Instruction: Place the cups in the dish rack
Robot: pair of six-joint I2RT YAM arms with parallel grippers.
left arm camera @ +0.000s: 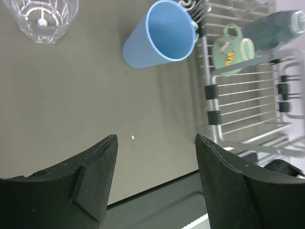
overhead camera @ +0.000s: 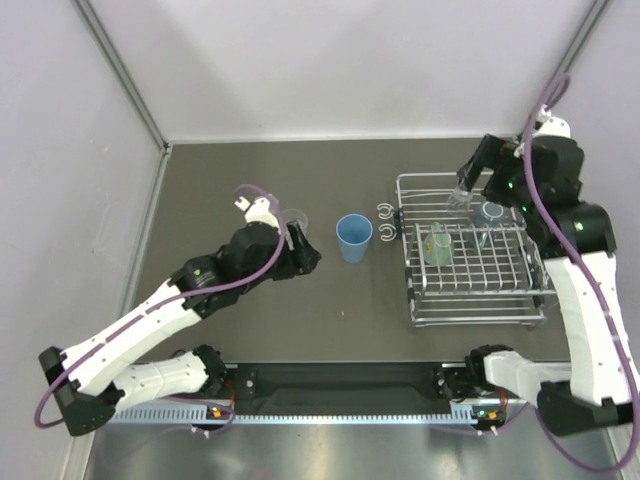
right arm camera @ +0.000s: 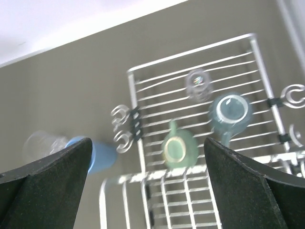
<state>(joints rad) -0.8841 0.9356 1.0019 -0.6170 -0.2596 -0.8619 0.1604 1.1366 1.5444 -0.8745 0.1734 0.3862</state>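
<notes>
The dish rack (overhead camera: 470, 300) stands at the right. Inside it are a teal-green mug (overhead camera: 437, 245), a mug with a teal handle (overhead camera: 490, 213) and a small clear tumbler (overhead camera: 459, 198). A blue tumbler (overhead camera: 353, 238) stands on the table left of the rack's hooks. A larger clear tumbler (overhead camera: 296, 220) stands further left, beside my left wrist. My left gripper (overhead camera: 306, 256) is open and empty, well above the table, short of the blue tumbler (left arm camera: 159, 36). My right gripper (overhead camera: 468, 182) is open and empty, above the rack's far side.
Two curled hooks (overhead camera: 385, 222) stick out from the rack's left side toward the blue tumbler. Grey walls close the table at the back and left. A black rail (overhead camera: 340, 382) runs along the near edge between the arm bases.
</notes>
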